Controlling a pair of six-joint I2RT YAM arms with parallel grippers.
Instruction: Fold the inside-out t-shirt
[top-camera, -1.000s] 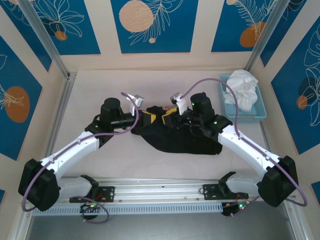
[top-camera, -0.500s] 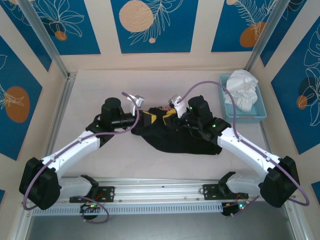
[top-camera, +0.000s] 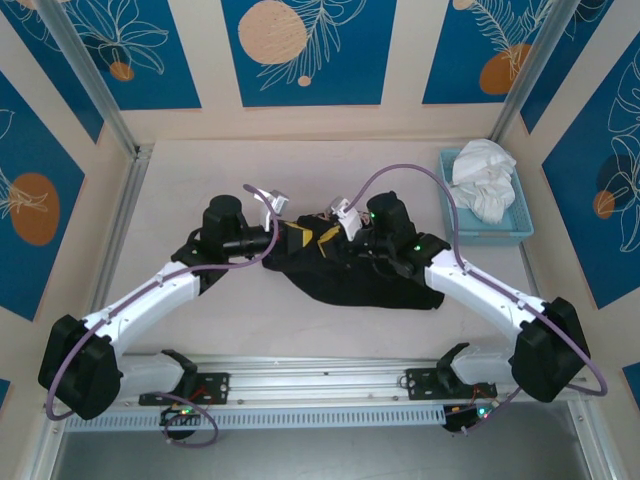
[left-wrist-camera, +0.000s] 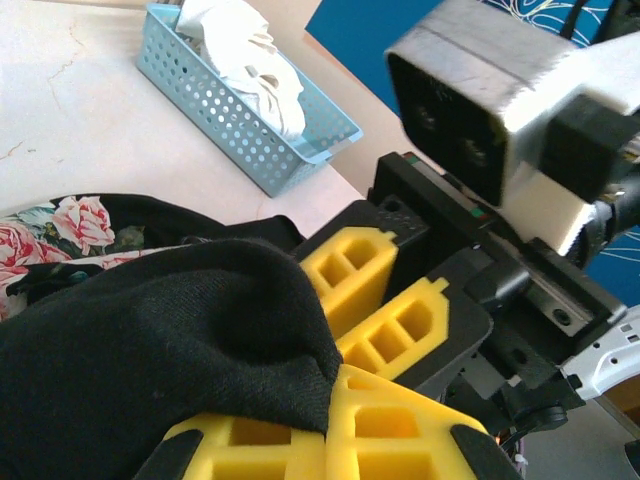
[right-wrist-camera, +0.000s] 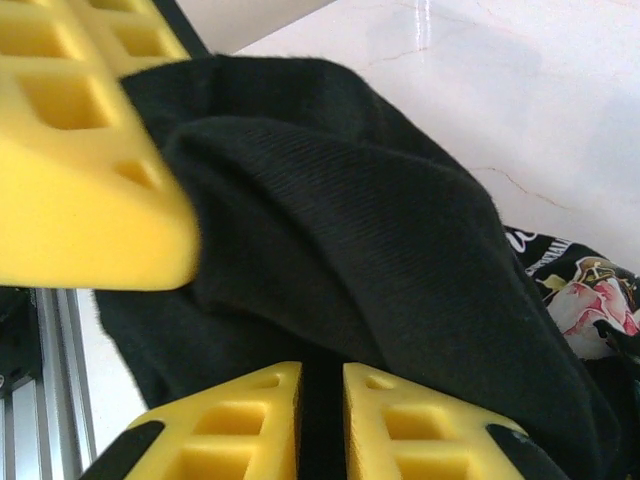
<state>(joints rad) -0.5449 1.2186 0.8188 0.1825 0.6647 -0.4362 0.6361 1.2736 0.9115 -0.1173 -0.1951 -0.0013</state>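
Note:
The black inside-out t-shirt (top-camera: 370, 280) lies bunched in the middle of the table, and its floral print (left-wrist-camera: 60, 228) peeks out at one edge. My left gripper (top-camera: 297, 238) is shut on a fold of the black cloth (left-wrist-camera: 200, 330), pinched between its yellow fingers (left-wrist-camera: 400, 430). My right gripper (top-camera: 328, 234) sits almost against the left one and is closing on the t-shirt (right-wrist-camera: 380, 250), with black cloth filling the thin slit between its pads (right-wrist-camera: 410, 430). The left gripper's finger (right-wrist-camera: 80, 180) crowds the top left of the right wrist view.
A light blue basket (top-camera: 490, 238) at the back right holds a white cloth garment (top-camera: 485, 178). A metal rail (top-camera: 320, 385) runs along the table's near edge between the arm bases. Bare table lies left of and behind the shirt.
My right gripper has slid slightly left, closing the gap to the left gripper. The left arm has stayed in place.

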